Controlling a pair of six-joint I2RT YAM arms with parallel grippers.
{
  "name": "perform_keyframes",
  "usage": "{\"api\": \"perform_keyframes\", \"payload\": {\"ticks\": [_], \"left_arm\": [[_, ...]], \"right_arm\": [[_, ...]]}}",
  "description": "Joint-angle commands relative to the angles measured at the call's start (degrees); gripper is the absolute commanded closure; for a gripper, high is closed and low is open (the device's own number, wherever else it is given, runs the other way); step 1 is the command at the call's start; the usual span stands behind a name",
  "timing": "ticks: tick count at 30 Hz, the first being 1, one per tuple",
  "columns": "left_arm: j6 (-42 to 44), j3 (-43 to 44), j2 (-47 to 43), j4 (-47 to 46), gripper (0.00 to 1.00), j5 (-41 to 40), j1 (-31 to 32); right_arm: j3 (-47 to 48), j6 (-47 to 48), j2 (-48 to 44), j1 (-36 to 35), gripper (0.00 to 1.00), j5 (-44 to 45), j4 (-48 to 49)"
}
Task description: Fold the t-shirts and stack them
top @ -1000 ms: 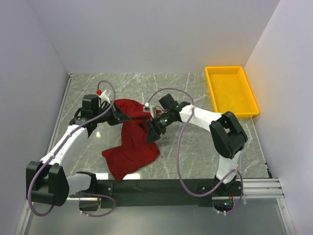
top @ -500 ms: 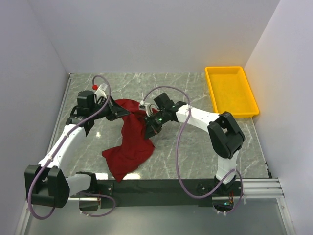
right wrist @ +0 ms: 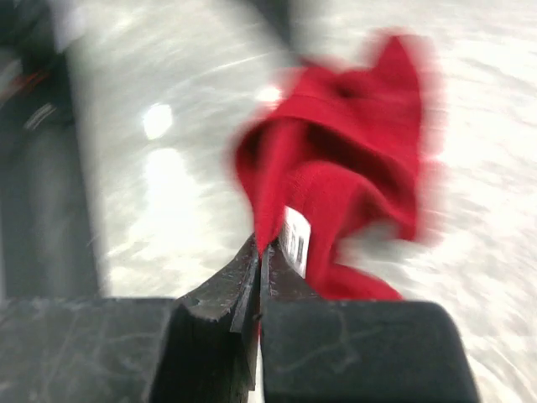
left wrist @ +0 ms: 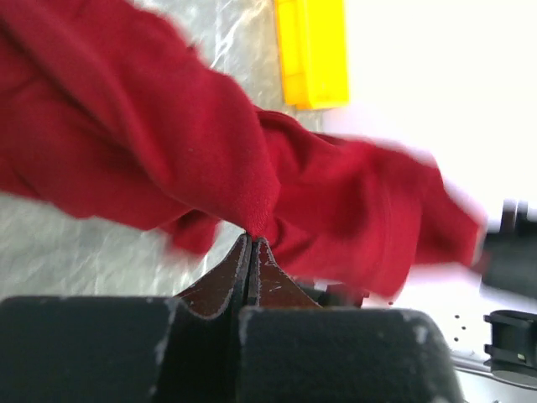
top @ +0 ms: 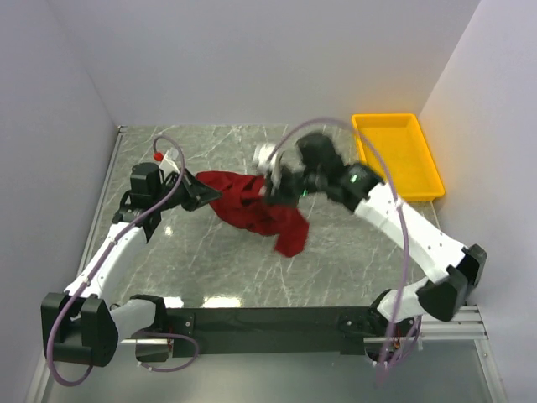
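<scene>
The grey marble-patterned table (top: 218,269), glossy with pale veins, fills the middle of the overhead view. Only that view shows the whole dark red t-shirt (top: 256,210). It is bunched and strung between the two arms at mid-table, with a loose end drooping on the right. Whether that end touches the surface cannot be told.

A rectangular yellow plastic tray (top: 394,155) sits well apart at the far right.

The left wrist view adds the cloth's soft knit. There the left gripper (left wrist: 252,245) has its dark fingers pressed together, pinching a fold.

The right wrist view is motion-blurred. It shows the right gripper (right wrist: 260,250) clamped on the cloth, just beside a small white tag (right wrist: 295,239) that neither other view shows.
</scene>
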State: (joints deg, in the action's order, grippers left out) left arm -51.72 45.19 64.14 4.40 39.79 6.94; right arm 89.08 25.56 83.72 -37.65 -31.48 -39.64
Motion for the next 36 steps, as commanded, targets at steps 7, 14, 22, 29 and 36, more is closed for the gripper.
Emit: {"api": "perform_keyframes", "payload": {"ticks": [7, 14, 22, 29, 36], "left_arm": [[9.0, -12.8, -4.5, 14.0, 0.99, -3.8, -0.3], [8.1, -16.7, -4.2, 14.7, 0.99, -2.0, 0.8], [8.0, -14.8, -3.9, 16.5, 0.91, -2.2, 1.1], [7.4, -13.6, -5.6, 17.7, 0.71, -3.4, 1.1], [6.6, -11.9, -11.0, 24.0, 0.53, -9.8, 1.1]], "right_arm": [[-33.9, 8.7, -3.6, -19.7, 0.91, 2.8, -1.8], [-31.4, 11.4, -14.5, -9.7, 0.33, -2.9, -5.8], [-24.7, -3.4, -2.6, -6.5, 0.31, -11.1, 0.6], [-20.7, -18.8, 10.2, -11.0, 0.33, -3.4, 9.8], [-20.6, -25.5, 16.0, -10.2, 0.32, -4.1, 18.4]]}}
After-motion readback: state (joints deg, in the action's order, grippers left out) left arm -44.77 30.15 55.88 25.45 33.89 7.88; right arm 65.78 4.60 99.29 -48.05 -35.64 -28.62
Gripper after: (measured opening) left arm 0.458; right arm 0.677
